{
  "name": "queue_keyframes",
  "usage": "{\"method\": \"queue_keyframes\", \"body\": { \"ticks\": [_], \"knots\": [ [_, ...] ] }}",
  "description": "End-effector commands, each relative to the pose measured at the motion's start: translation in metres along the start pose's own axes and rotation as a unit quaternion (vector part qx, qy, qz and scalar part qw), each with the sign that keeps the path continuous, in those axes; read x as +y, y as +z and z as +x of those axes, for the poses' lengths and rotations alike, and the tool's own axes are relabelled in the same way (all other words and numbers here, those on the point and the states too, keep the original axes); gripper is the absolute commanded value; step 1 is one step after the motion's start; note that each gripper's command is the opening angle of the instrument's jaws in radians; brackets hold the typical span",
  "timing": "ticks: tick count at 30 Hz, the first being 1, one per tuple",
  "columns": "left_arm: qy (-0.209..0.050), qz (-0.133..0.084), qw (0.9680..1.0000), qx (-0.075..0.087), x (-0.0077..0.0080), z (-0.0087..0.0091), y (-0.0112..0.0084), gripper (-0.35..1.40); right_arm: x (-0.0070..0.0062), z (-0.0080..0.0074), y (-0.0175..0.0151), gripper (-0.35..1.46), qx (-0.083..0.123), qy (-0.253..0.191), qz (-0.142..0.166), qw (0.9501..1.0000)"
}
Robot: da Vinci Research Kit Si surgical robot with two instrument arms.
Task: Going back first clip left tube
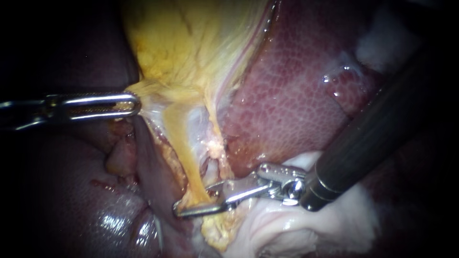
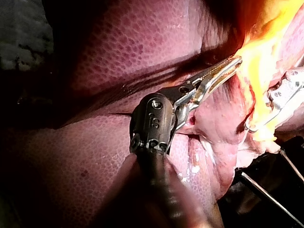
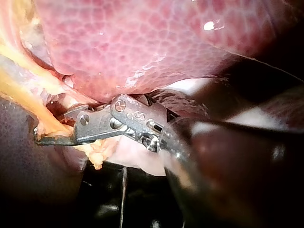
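Observation:
The yellow gallbladder [image 1: 191, 43] hangs from the top centre, and a yellow left tube [image 1: 183, 143] runs down from it. My left instrument [image 1: 136, 104] comes in from the left, its jaws shut on the gallbladder's lower edge and holding it taut; the left wrist view shows its tip [image 2: 235, 64] buried in yellow tissue. Low on that tube, my right instrument [image 1: 193, 203] stands with its jaws open and the tube lying between them. The right wrist view shows these jaws [image 3: 47, 133] beside the yellow strand. I cannot make out a clip.
Dark red liver [image 1: 296, 95] fills the right half behind the right instrument's shaft [image 1: 377, 129]. A paler strand [image 1: 216, 143] lies just right of the yellow tube. White tissue [image 1: 296, 224] lies beneath the right instrument. Glistening liver [image 1: 95, 210] sits at the lower left.

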Motion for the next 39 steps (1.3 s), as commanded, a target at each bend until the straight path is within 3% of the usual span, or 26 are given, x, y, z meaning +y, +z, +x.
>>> {"method": "queue_keyframes", "body": {
  "ticks": [1, 10, 11, 12, 15, 17, 21, 30, 34, 39],
  "knots": [
    [0.000, 0.000, 1.0000, 0.000, 0.0000, 0.0000, 0.0000, -0.35, -0.0001, 0.0001, 0.0000, -0.35, 0.000, 0.000, 0.000, 1.0000],
    [0.000, 0.000, 1.0000, 0.000, 0.0000, 0.0000, 0.0000, -0.35, -0.0001, 0.0002, 0.0000, -0.35, 0.001, 0.000, 0.000, 1.0000],
    [0.000, 0.000, 1.0000, 0.000, 0.0000, 0.0000, 0.0000, -0.35, 0.0001, 0.0003, 0.0000, -0.23, 0.001, 0.000, -0.002, 1.0000],
    [0.000, 0.000, 1.0000, 0.000, 0.0000, 0.0000, 0.0000, -0.35, 0.0002, 0.0003, 0.0001, 0.04, 0.001, 0.001, -0.007, 1.0000],
    [0.000, 0.000, 1.0000, 0.000, 0.0000, 0.0000, 0.0000, -0.35, 0.0009, 0.0005, 0.0005, 0.43, 0.013, -0.011, -0.020, 0.9996],
    [0.000, -0.001, 1.0000, 0.000, -0.0001, 0.0000, -0.0001, -0.35, 0.0016, 0.0010, 0.0007, 0.53, 0.028, -0.011, -0.029, 0.9991],
    [0.000, -0.001, 1.0000, 0.000, -0.0003, 0.0000, -0.0001, -0.35, 0.0026, 0.0022, 0.0006, 0.60, 0.052, -0.022, -0.045, 0.9974],
    [0.000, -0.001, 1.0000, 0.000, -0.0004, 0.0000, -0.0002, -0.35, 0.0038, 0.0042, -0.0020, 0.60, 0.058, -0.044, -0.063, 0.9954],
    [0.000, -0.001, 1.0000, 0.000, -0.0005, 0.0000, -0.0003, -0.35, 0.0033, 0.0040, -0.0031, 0.60, 0.057, -0.047, -0.061, 0.9954],
    [0.000, -0.001, 1.0000, 0.000, -0.0003, 0.0000, -0.0005, -0.35, 0.0015, 0.0037, -0.0053, 0.60, 0.052, -0.052, -0.055, 0.9958]
  ]
}}
